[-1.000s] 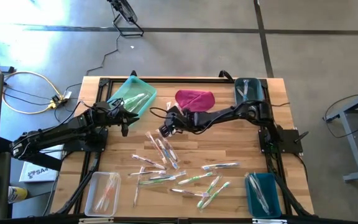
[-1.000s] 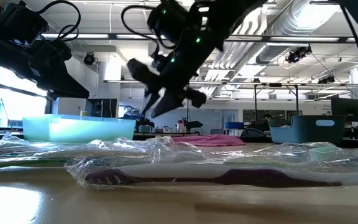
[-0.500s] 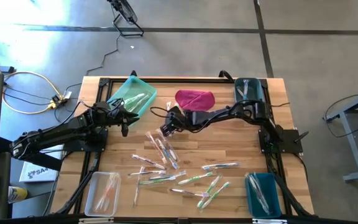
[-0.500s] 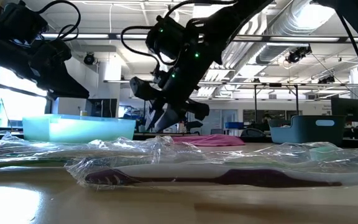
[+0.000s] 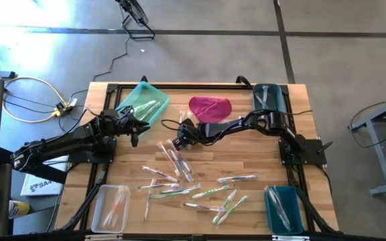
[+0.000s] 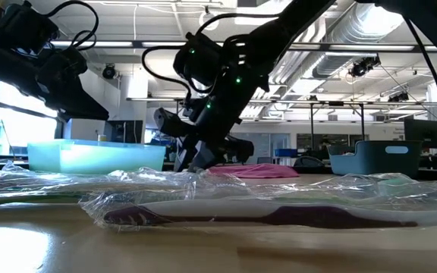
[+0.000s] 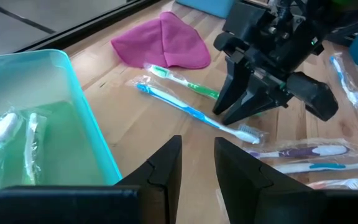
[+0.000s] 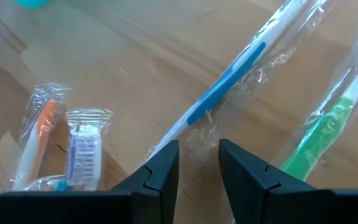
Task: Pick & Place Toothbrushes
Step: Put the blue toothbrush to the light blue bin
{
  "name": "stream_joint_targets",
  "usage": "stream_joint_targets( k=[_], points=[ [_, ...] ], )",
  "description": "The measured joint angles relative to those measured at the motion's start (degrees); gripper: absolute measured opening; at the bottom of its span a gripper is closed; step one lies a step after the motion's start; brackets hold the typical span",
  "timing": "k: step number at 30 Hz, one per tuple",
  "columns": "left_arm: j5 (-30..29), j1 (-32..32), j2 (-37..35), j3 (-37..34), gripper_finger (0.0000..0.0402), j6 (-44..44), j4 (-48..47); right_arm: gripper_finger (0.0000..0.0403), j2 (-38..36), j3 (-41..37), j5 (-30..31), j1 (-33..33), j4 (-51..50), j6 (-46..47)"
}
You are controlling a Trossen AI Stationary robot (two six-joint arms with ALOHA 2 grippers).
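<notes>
green bin (image 5: 144,102): far-left of table, holds a few wrapped brushes, white ones seen in left wrist view (image 7: 8,134)
clear bin (image 5: 111,206): near-left corner, several wrapped brushes inside, orange/pink handles
teal bin near (image 5: 284,209): near-right corner, a couple of wrapped brushes inside
dark teal bin far (image 5: 269,98): far-right, wrapped brush inside, count unclear
toothbrushes (image 5: 179,175): loose in wrappers across table middle, most between the two near bins
magenta cloth (image 5: 210,106): far middle, between green bin and dark teal bin
right gripper (image 5: 177,142): low over blue brush (image 8: 229,81) and green brush (image 8: 319,127) just beside cloth; fingers slightly apart, nothing pinched
left gripper (image 5: 134,136): hovers beside green bin, fingers (image 7: 166,162) narrowly apart, holds nothing
table (image 5: 273,157): wooden
</notes>
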Motion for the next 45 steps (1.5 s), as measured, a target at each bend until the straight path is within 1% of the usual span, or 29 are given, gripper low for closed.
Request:
stream_joint_targets(
  k=[5, 15, 22, 26, 30, 37, 42, 45],
  points=[
    [0.0, 0.0, 0.0, 0.0, 0.0093, 0.0, 0.0, 0.0093, 0.1, -0.1, -0.1, 0.0, 0.8, -0.5],
    [0.0, 0.0, 0.0, 0.0, 0.0093, 0.0, 0.0, 0.0009, 0.2, -0.1, -0.1, -0.1, 1.1, -2.9],
    [0.1, 0.0, 0.0, 0.0, 0.0093, 0.0, 0.0, 0.0002, -0.6, -0.1, -1.0, 0.0, -0.7, -4.9],
    [0.3, 0.0, 0.0, 0.0, 0.0093, 0.0, 0.0, 0.0002, -2.7, -0.2, -1.8, 0.5, -1.5, -6.5],
    [0.2, 0.0, 0.0, 0.0, 0.0093, 0.1, -0.1, 0.0002, -5.6, -0.2, -1.4, 0.9, -5.0, -8.2],
    [0.2, 0.0, 0.0, 0.0, 0.0093, 0.7, -0.5, 0.0002, -11.3, -0.1, 1.6, 2.6, -13.9, -10.4],
    [0.0, 0.0, 0.0, 0.0, 0.0093, 1.5, -0.4, 0.0002, -14.8, -0.1, 1.4, 3.6, -24.5, -10.9],
    [0.0, 0.0, 0.0, 0.0, 0.0093, 1.5, -0.4, 0.0002, -15.1, -0.1, 1.2, 3.7, -31.6, -9.7]
  ],
)
